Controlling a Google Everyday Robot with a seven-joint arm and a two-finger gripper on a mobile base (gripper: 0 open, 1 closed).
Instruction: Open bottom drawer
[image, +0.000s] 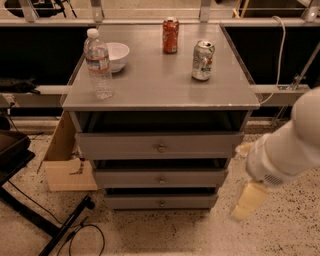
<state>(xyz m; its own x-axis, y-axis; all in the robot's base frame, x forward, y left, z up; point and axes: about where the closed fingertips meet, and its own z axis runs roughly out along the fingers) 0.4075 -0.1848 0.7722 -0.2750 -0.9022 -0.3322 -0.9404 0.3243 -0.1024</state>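
Note:
The grey cabinet has three drawers, each with a small round metal knob. The bottom drawer (135, 202) is the lowest and narrowest front, just above the floor, and it sits pulled out slightly like the two above it. My gripper (248, 199) hangs from the white arm (285, 150) at the right. It is low, to the right of the cabinet at about the height of the bottom drawer, and clear of its front. It touches nothing.
The middle drawer (125, 178) and top drawer (120, 146) sit above. On the cabinet top stand a water bottle (98, 64), a white bowl (116, 55), a red can (170, 35) and a silver can (202, 60). A cardboard box (65, 160) and black cables (65, 227) lie to the left.

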